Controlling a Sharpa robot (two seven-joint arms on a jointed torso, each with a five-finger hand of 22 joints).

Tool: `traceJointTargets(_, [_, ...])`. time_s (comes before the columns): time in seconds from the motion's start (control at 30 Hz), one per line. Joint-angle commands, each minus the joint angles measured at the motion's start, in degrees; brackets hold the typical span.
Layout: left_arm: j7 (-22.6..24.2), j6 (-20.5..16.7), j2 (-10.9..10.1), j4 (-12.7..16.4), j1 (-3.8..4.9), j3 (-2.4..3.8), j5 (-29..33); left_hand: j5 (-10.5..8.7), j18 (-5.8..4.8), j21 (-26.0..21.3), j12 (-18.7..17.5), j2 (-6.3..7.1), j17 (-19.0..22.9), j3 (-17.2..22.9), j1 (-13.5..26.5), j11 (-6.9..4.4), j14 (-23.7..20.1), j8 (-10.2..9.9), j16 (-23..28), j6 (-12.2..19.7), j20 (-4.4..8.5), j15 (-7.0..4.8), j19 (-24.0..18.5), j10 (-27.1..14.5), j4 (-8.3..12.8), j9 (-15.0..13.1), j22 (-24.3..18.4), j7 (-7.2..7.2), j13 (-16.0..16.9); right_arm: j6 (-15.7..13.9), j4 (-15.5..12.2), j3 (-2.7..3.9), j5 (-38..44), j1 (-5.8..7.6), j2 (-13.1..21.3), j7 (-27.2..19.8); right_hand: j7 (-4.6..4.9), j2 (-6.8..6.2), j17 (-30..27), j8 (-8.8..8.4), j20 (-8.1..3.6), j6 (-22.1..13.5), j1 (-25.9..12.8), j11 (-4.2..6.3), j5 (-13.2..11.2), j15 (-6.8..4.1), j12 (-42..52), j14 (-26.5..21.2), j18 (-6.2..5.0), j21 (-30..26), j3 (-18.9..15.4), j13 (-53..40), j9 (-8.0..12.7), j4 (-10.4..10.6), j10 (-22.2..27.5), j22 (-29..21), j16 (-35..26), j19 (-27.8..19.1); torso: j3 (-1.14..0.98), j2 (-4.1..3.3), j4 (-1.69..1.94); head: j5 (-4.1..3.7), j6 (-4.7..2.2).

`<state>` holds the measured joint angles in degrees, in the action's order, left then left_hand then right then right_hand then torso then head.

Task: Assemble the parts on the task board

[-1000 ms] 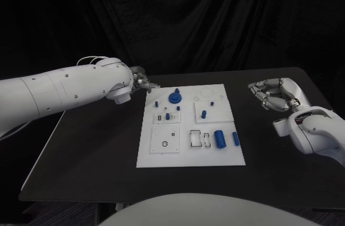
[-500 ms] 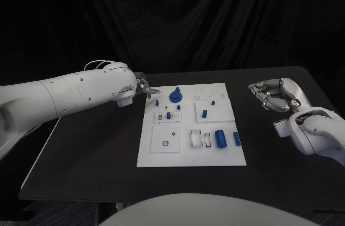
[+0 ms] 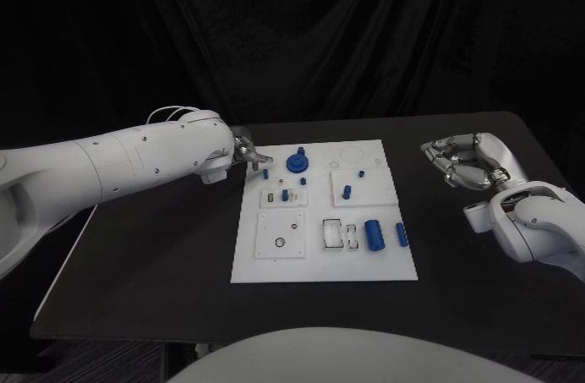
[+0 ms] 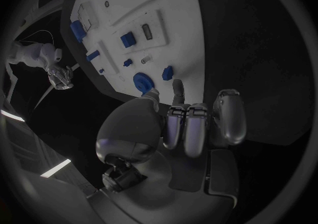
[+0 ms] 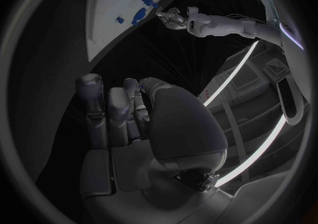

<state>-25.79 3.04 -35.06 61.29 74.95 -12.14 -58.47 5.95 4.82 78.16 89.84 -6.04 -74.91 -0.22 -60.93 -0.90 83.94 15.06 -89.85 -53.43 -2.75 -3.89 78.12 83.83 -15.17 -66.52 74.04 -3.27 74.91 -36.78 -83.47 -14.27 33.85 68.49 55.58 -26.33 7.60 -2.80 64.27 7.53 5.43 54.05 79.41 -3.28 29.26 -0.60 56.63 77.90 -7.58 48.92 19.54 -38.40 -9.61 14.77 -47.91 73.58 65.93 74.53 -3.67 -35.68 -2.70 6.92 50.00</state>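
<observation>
the task board (image 3: 325,260) is a white rectangular plate lying flat in the middle of the black table (image 3: 159,256). it carries smaller raised white panels and several small blue parts. a round blue knob (image 3: 297,162) stands near the board's far edge, with thin blue pegs (image 3: 266,174) beside it toward the board's left edge. a short blue piece (image 3: 345,192) sits on a square panel toward the board's right side. two blue cylinders (image 3: 374,235) lie side by side near the board's right edge, next to dark rectangular slots (image 3: 331,234). a square panel (image 3: 279,234) on the board's near left has a small round hole.

the left hand (image 3: 248,153) hangs at the board's far left corner, just beside the knob, fingers curled in together with nothing visible in them. the right hand (image 3: 466,163) is held above the table well off the board's right edge, fingers curled inward, holding nothing.
</observation>
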Motion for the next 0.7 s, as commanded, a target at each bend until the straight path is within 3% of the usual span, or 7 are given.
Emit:
traceJointTargets(0.03, [1.4, 0.6, 0.3, -0.1, -0.28, 0.04, -0.1, 0.28, -0.24, -0.4, 0.2, -0.11, -15.1, -0.1, -0.6, 0.42, 6.1, -0.6, -0.2, -0.4, -0.17, 0.37, -0.6, 6.2, 0.3, 0.3, -0.2, -0.12, 15.1, 0.3, -0.2, 0.05, 0.4, -0.13, 0.0, 0.7, 0.36, 0.01, 0.0, 0.09, -0.02, 0.1, 0.5, -0.14, 0.3, 0.02, 0.3, 0.0, -0.36, -0.2, 0.4, 0.1, -0.1, 0.0, -0.2, -0.1, -0.4, -0.1, -0.08, 0.03, 0.01, -0.14, 0.00])
traceJointTargets(0.7, [1.5, 1.7, 0.8, -0.6, -1.34, 0.04, -0.1, 1.77, -0.14, -0.9, 0.2, -0.44, -15.1, 0.1, -1.3, 0.57, 6.1, -1.8, -0.2, -0.5, -0.35, 0.52, -1.0, 6.2, 0.9, 1.1, -0.5, -0.27, 15.1, 0.4, -0.3, 0.05, 0.6, -0.13, 0.1, 0.9, 0.36, 0.03, 0.0, 0.09, -0.01, 0.1, 0.5, -0.14, 0.3, 0.03, 0.4, 0.0, -0.35, -0.2, 0.5, 0.1, -0.1, 0.0, -0.2, 0.0, -0.3, -0.1, -0.04, -0.02, -0.01, -0.26, 0.00])
